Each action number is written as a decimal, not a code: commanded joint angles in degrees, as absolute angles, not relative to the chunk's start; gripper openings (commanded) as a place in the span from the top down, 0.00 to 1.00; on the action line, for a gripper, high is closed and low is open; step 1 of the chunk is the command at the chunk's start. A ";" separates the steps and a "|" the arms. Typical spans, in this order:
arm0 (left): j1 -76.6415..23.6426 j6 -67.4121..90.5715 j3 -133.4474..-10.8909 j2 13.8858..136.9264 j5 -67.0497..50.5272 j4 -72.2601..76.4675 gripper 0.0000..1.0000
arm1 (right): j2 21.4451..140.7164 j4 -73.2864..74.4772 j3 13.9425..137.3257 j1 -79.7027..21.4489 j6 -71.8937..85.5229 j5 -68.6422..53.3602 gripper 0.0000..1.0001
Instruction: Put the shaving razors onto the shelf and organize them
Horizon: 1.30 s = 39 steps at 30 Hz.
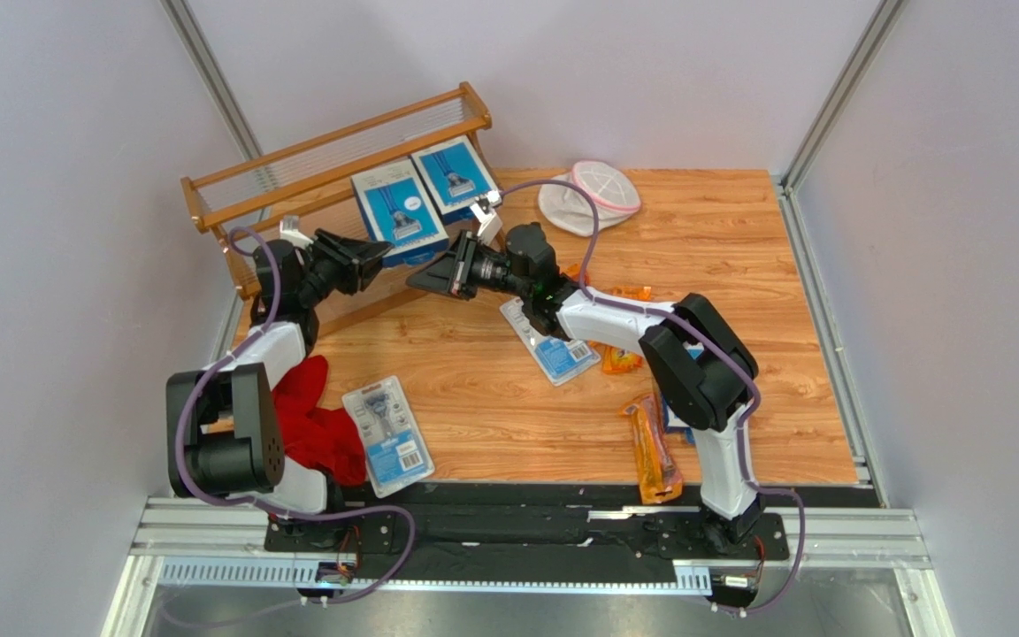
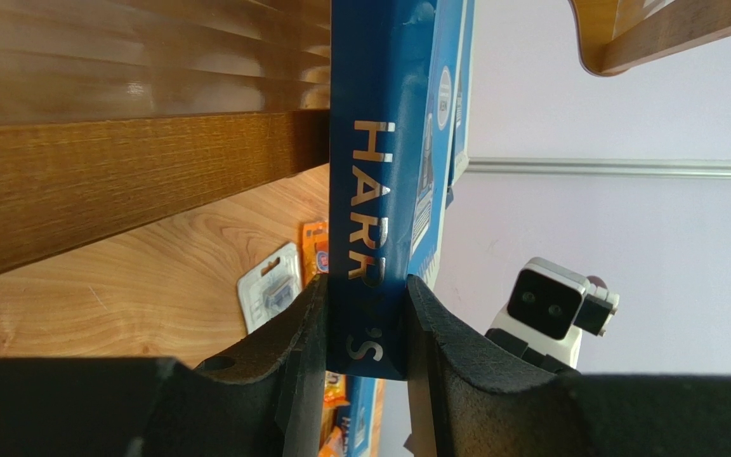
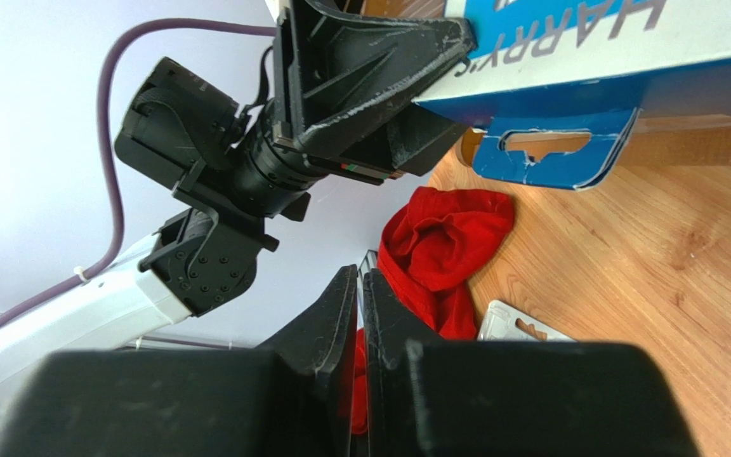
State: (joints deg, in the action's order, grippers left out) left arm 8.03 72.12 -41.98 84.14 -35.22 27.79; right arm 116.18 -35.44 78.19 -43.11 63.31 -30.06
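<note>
The left gripper [image 2: 360, 286] clamps a blue box [image 2: 388, 143] lettered "HARRY'S" at the shelf [image 1: 342, 157], beside a second box [image 1: 457, 174]. The right gripper [image 3: 360, 276], pinched together and empty, hovers nearby. A red cloth [image 1: 322, 427], blister pack [image 1: 389, 427] and orange bags [image 1: 655, 451] litter the table [image 1: 741, 266].

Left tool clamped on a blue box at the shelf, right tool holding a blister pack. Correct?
No, one thing is off. The right tool holds nothing: the right wrist view shows it shut and empty. A blister pack lies on the table beneath that arm. The left tool is indeed clamped on a blue box at the shelf.
</note>
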 commanded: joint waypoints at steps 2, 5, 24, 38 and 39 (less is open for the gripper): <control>8.44 71.19 -45.44 83.85 -37.97 31.38 0.70 | 116.46 -32.18 80.77 -44.03 60.39 -28.48 0.92; 8.44 71.19 -45.88 83.76 -38.14 31.03 0.65 | 116.10 -29.46 81.38 -44.21 58.46 -27.25 0.93; 8.44 69.70 -46.14 81.30 -37.62 27.25 0.50 | 122.52 -16.70 92.19 -44.74 53.44 -19.43 0.94; 8.53 64.17 -49.66 82.27 -39.90 17.50 0.45 | 127.61 -10.20 103.96 -44.82 51.24 -19.42 0.93; 8.53 62.77 -50.01 82.27 -39.90 15.14 0.44 | 127.88 -9.76 104.41 -44.74 51.15 -19.16 0.93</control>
